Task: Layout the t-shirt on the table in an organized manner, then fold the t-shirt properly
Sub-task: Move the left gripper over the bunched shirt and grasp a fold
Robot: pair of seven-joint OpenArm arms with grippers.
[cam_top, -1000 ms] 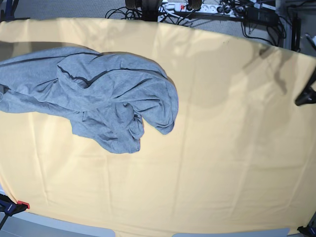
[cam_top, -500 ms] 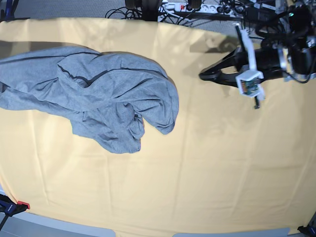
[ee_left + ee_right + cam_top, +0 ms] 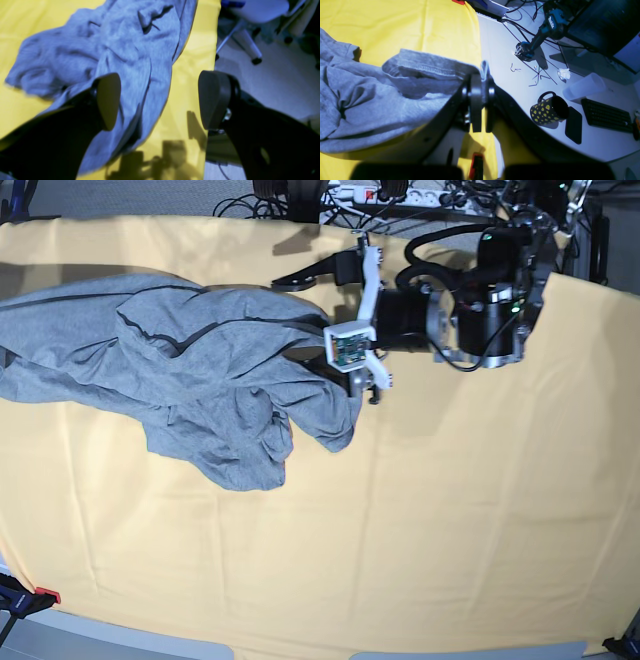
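Your left gripper [image 3: 157,100] hangs with fingers spread wide over the crumpled grey t-shirt [image 3: 190,380] on the yellow table [image 3: 450,510], while your right gripper [image 3: 480,100] pinches its hem.

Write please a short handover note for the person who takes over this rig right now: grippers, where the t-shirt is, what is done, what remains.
Left gripper: open, jaws wide apart, over the t-shirt's right end in the base view, holding nothing.
Right gripper: shut on the t-shirt, pinching a hemmed edge near the table's side; this arm is not seen in the base view.
T-shirt: crumpled in a heap on the base view's left part of the table, not spread.
Done: one edge gripped only.
Left: grasp with the left gripper, spread the shirt flat, then fold it.
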